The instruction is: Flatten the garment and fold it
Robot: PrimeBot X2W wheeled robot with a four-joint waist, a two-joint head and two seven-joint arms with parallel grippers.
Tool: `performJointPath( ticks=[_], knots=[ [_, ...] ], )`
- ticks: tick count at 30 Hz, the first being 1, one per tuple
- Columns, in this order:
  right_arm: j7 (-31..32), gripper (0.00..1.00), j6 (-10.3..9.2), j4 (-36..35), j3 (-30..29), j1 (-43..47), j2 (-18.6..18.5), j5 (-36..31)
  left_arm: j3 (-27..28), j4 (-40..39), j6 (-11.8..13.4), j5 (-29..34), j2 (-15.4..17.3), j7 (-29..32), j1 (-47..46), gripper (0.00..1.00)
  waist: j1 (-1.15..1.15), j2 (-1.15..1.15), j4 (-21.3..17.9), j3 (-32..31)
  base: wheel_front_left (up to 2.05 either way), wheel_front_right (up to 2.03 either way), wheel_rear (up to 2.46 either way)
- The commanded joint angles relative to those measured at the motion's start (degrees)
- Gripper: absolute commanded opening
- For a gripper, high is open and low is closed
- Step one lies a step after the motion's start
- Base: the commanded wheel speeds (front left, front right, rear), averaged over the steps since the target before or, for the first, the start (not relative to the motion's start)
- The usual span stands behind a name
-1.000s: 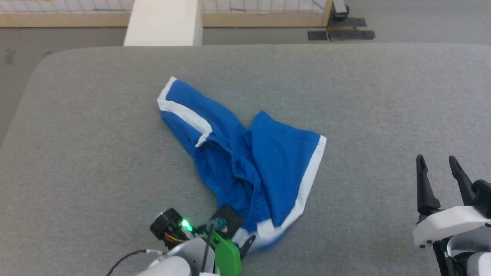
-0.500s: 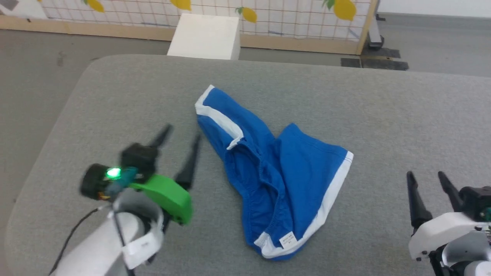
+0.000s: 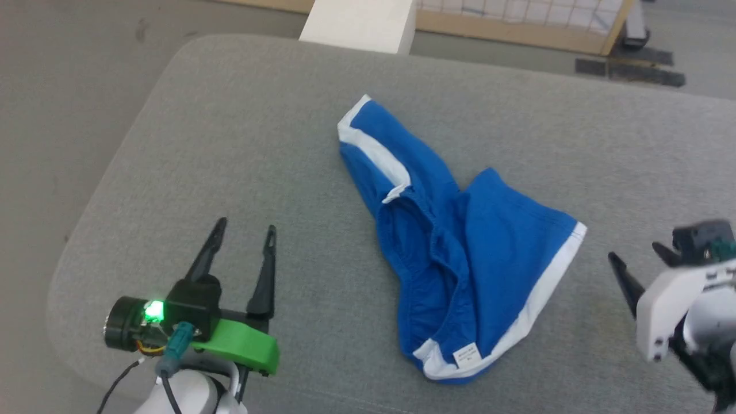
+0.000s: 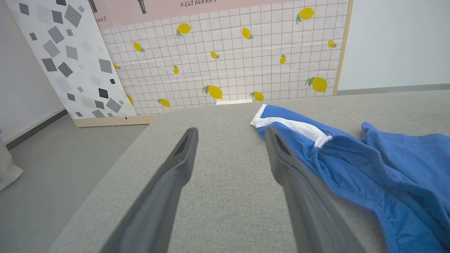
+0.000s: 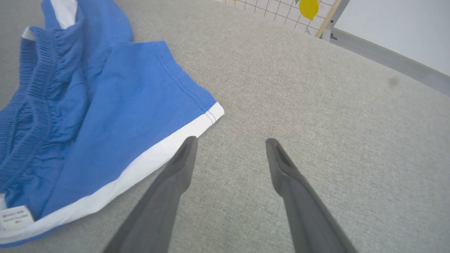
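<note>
The garment, royal-blue shorts with white trim, lies crumpled and partly doubled over in the middle of the grey table. A small white label shows at its near corner. My left gripper stands open over bare table to the left of the shorts, holding nothing. In the left wrist view the left gripper points past the garment, which lies at its right. My right gripper is open to the right of the shorts. In the right wrist view the right gripper hovers just beside the white hem of the garment.
A white box stands on the floor beyond the table's far edge. Behind it rises a wood-framed panel with a lemon pattern. The table's rounded left corner is close to my left arm, with grey floor past it.
The head camera has shifted. My left gripper has left the garment's near corner and swung out to the left over bare table. The right gripper has tilted toward the shorts.
</note>
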Motion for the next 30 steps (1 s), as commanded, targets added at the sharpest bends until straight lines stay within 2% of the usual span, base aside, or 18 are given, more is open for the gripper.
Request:
performJointPath(
  ticks=[1,7,11,19,20,21,22,26,30],
  knots=[
    [2.26,1.00,-0.09,0.76,0.91,-2.88,-1.44,1.45,0.28,-0.26,-0.76,1.12,-0.73,-0.27,0.74,1.00,0.00,0.00,3.69,3.82,0.00,0.00,0.00],
    [12.88,1.00,-0.09,6.87,6.26,-12.95,-7.97,6.27,1.62,-0.07,-2.99,4.12,-3.99,-0.28,0.08,1.00,0.00,0.00,7.70,7.54,0.00,0.00,0.00],
    [16.98,1.00,-0.09,11.62,10.05,-17.68,-11.50,6.88,2.86,0.30,-4.48,5.54,-6.23,-0.28,-0.05,1.00,0.00,0.00,10.22,9.39,0.00,0.00,0.00],
    [20.96,1.00,-0.09,19.37,15.74,-20.33,-14.49,9.16,5.47,1.32,-7.04,8.25,-9.88,-0.29,1.02,1.00,0.00,0.00,12.75,10.46,0.00,0.00,0.00],
    [20.89,0.81,-0.09,19.88,16.01,-20.30,-14.57,9.52,5.73,1.47,-7.30,8.52,-10.16,-0.29,1.21,1.00,0.00,0.00,12.75,10.38,0.00,0.00,0.00],
    [20.29,0.09,-0.09,20.25,16.40,-20.33,-14.75,9.86,6.08,1.66,-7.58,8.84,-10.45,-0.29,1.47,1.00,0.00,0.00,12.64,10.18,0.00,0.00,0.00],
    [19.55,0.00,-0.09,20.58,16.54,-20.41,-14.90,10.05,6.38,1.85,-7.80,9.04,-10.64,-0.29,1.71,1.00,0.00,0.00,12.41,9.92,0.00,0.00,0.00],
    [16.12,0.00,-0.09,22.16,15.15,-20.94,-15.42,10.53,7.39,2.68,-9.17,9.68,-11.03,-0.29,2.39,1.00,0.00,0.00,10.62,8.40,0.00,0.00,0.00],
    [13.00,0.00,-0.09,23.38,11.17,-20.55,-16.29,10.61,8.24,3.58,-10.43,10.06,-10.90,-0.29,3.10,1.00,0.00,0.00,7.65,5.95,0.00,0.00,0.00]
  ],
)
